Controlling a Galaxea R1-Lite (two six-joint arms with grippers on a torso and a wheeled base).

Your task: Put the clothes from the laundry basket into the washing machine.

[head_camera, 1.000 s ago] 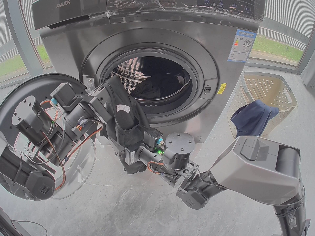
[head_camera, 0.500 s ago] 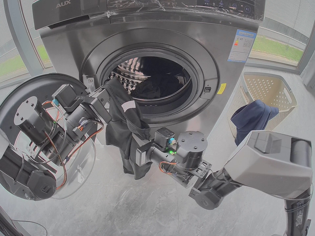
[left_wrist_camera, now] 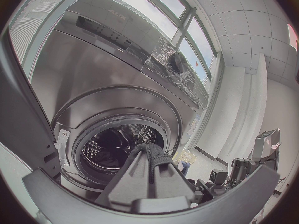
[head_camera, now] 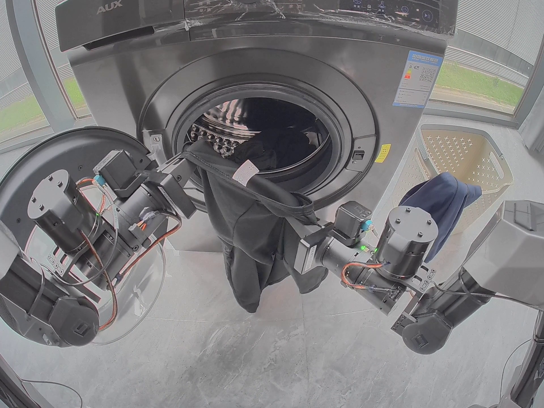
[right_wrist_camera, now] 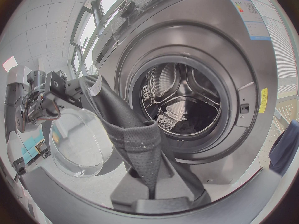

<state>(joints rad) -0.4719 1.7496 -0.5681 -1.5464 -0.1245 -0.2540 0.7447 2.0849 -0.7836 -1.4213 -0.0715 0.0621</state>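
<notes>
A black garment (head_camera: 249, 222) hangs stretched between both grippers in front of the washing machine (head_camera: 260, 75). My left gripper (head_camera: 190, 162) is shut on its waistband at the drum opening's left rim; the band (left_wrist_camera: 151, 159) shows pinched between the fingers. Lower right of the opening, my right gripper (head_camera: 300, 239) is shut on the other end of the band (right_wrist_camera: 146, 168). The rest of the cloth dangles toward the floor. Dark clothes (head_camera: 283, 143) lie inside the drum (right_wrist_camera: 183, 103). A navy garment (head_camera: 439, 202) hangs over the laundry basket's rim (head_camera: 498, 160).
The round washer door (head_camera: 68, 160) stands open at the left, behind my left arm. The beige basket leans against the machine's right side. Grey floor (head_camera: 226, 347) lies free in front of the machine.
My right gripper has swung right and slightly up with the garment, pulling the waistband taut and spreading the cloth. The left gripper has barely shifted.
</notes>
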